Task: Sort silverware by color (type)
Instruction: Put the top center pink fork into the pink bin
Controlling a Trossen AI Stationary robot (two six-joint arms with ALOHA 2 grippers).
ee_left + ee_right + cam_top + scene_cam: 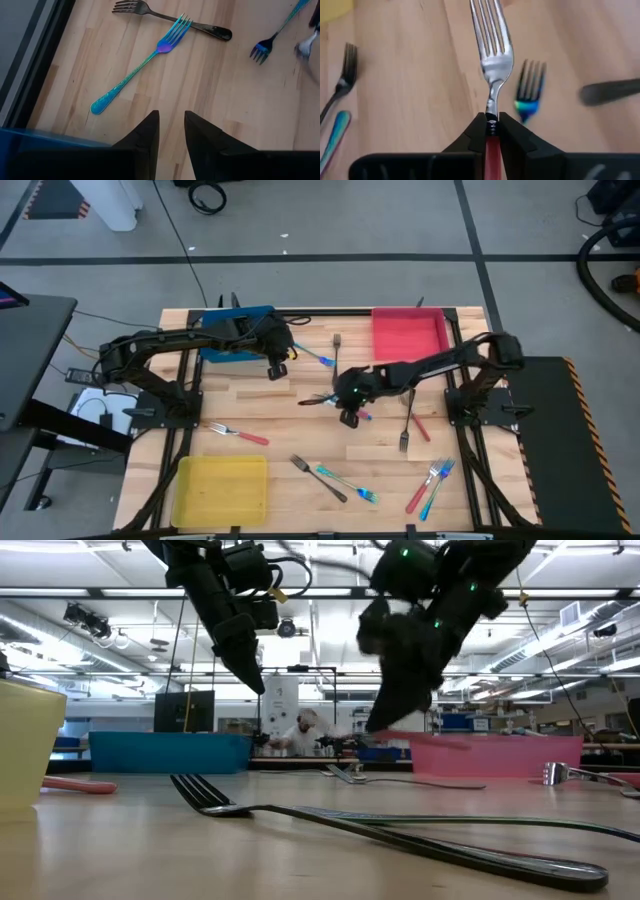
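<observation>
Right gripper (491,122) is pinched down on a red-handled fork (492,60) — I read it as clamped at the neck, where the red handle meets the steel, with the tines running straight out ahead of the fingers along the gripper's own line. From overhead that gripper (349,411) hangs over the middle of the table, and the low camera shows it clear of the wood, so I judge the fork is in the air, not lying down.

What the next move turns on, as I see it: the red tray (408,335) sits at the far edge, beyond the gripper and toward the right arm's own side, nearer to this arm than to the other. So I would expect to carry the fork away from the table's middle toward that tray, keeping its long axis in line with the fingers.

Left gripper (277,366) waits just beside the blue tray (236,332), fingers (145,137) only narrowly parted and holding nothing, with a blue fork (141,69) lying on the wood ahead of it, its tines across a dark grey fork's handle.

Other silverware is scattered nearer the front edge — a mixed cluster (430,482) to the right, and a yellow tray (222,490) to the left.
</observation>
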